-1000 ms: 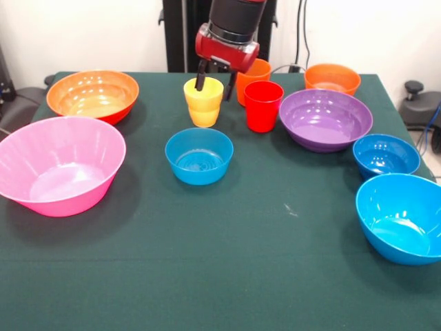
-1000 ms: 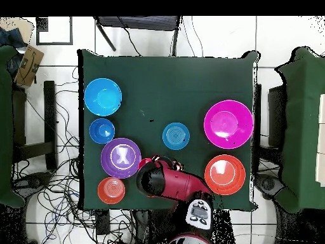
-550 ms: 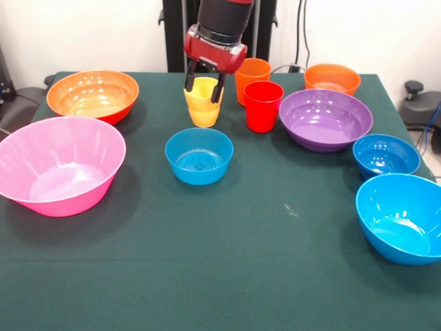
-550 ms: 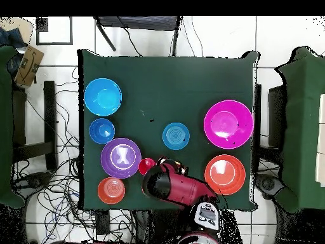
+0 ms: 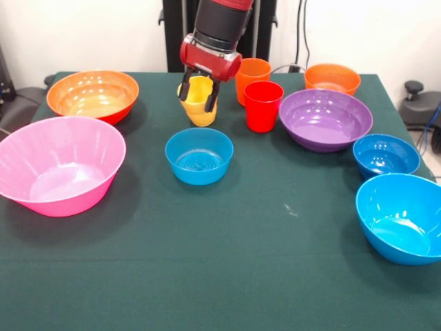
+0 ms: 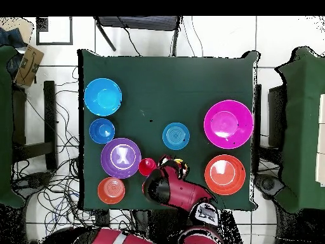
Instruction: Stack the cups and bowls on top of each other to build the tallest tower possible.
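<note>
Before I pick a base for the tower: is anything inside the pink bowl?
Nothing shows inside the pink bowl: the front view and the overhead view show its bare floor. What lies under it is covered.

Glossy plastic bowls [image 5: 60, 164] sit on matt green cloth [image 5: 227, 262].

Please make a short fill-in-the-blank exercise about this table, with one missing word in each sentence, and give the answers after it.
1. The hand is open at the ____ cup.
2. In the front view, the bowl nearest below that cup is ____.
3. The red cup stands on the table just in front of the ____ cup.
4. The purple bowl is ____: nothing lies inside it.

Missing words: yellow; blue; orange; empty
</note>
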You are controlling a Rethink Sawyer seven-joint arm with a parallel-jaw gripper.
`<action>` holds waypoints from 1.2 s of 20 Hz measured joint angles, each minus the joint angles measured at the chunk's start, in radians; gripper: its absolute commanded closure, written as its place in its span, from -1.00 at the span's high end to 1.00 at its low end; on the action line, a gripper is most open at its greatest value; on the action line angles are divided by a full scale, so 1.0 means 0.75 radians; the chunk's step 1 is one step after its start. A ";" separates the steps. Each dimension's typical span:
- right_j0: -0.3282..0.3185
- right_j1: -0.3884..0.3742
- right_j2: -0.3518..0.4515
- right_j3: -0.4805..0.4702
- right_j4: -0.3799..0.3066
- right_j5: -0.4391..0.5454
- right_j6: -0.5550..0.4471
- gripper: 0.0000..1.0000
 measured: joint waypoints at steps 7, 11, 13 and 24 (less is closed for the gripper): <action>0.005 0.029 0.006 0.021 0.000 -0.024 0.041 1.00; 0.018 0.051 0.009 0.045 0.000 -0.024 0.064 1.00; 0.022 0.054 0.009 0.052 0.000 -0.023 0.070 1.00; 0.041 0.055 0.009 0.088 0.001 0.009 0.074 1.00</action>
